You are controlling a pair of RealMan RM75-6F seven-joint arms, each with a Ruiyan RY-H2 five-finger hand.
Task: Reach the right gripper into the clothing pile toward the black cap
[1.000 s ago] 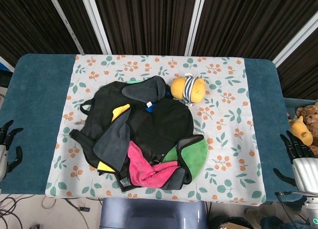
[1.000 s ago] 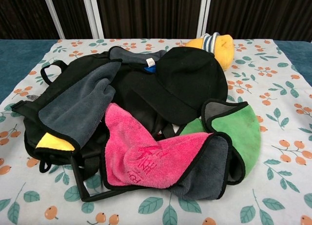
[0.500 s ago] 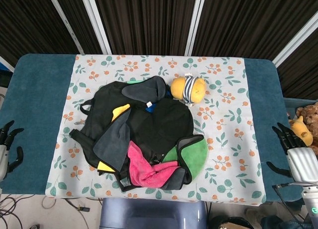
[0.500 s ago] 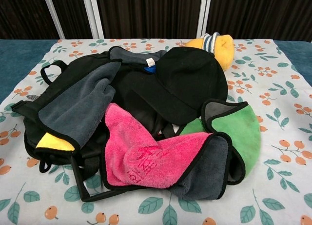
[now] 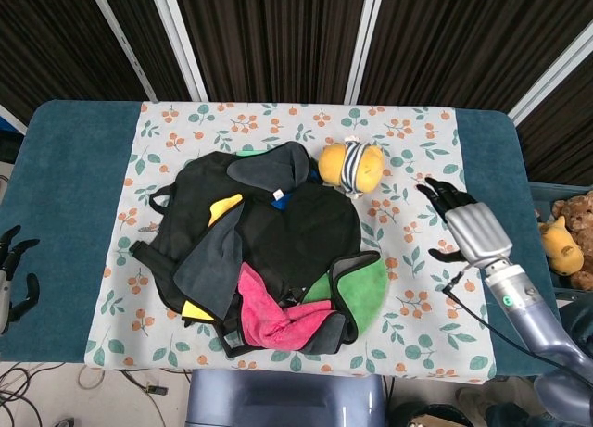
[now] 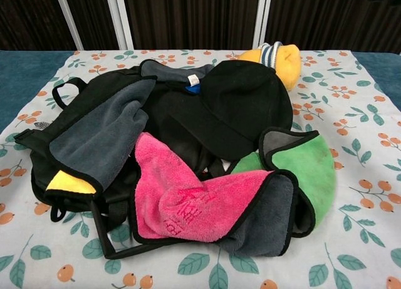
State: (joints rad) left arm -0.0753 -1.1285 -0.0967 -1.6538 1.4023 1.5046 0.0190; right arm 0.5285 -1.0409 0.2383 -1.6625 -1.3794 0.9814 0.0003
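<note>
The black cap [image 5: 306, 232] lies on top of the clothing pile in the middle of the table, its crown toward the right [image 6: 241, 104]. My right hand [image 5: 463, 221] hovers over the floral cloth to the right of the pile, fingers spread and holding nothing, a clear gap away from the cap. My left hand [image 5: 11, 277] hangs off the table's left edge, fingers apart and empty. The chest view shows only the right hand's fingertips, at the top right corner.
A pink towel [image 6: 188, 201], a green cloth [image 6: 313, 167] and grey and yellow pieces [image 6: 94, 145] surround the cap. A yellow plush toy [image 5: 350, 166] sits just behind the pile. Stuffed animals [image 5: 570, 232] lie off the table at far right.
My right hand has moved from the table's right edge left and forward over the floral cloth, closer to the pile. The left hand and the clothes have stayed put.
</note>
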